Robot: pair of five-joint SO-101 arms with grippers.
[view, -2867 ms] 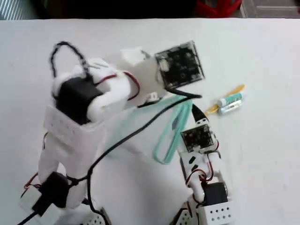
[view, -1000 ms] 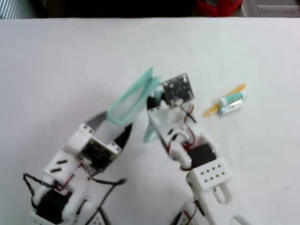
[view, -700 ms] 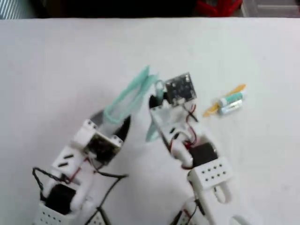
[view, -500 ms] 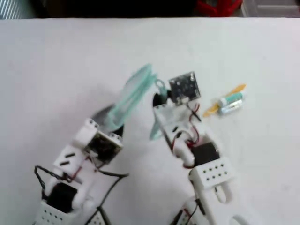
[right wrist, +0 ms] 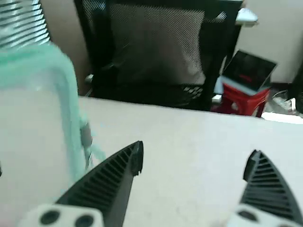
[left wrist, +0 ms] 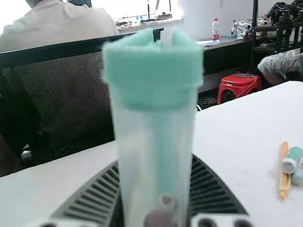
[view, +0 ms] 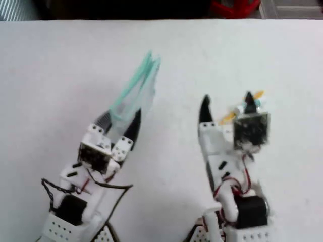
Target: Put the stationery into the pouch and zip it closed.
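On the white table (view: 60, 60), my left claw (view: 120, 125) pinches the teal-rimmed clear pouch (view: 135, 91), which juts toward upper centre. My right claw (view: 227, 107) stands spread at centre right, one tip over the yellow pen (view: 259, 94) and glue stick (left wrist: 292, 160).

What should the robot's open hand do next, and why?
Probably the right hand should lower and close on the stationery. In the high view it sits open right at the stationery, which lies on the table, while the left hand holds the pouch up, so picking up looks next.
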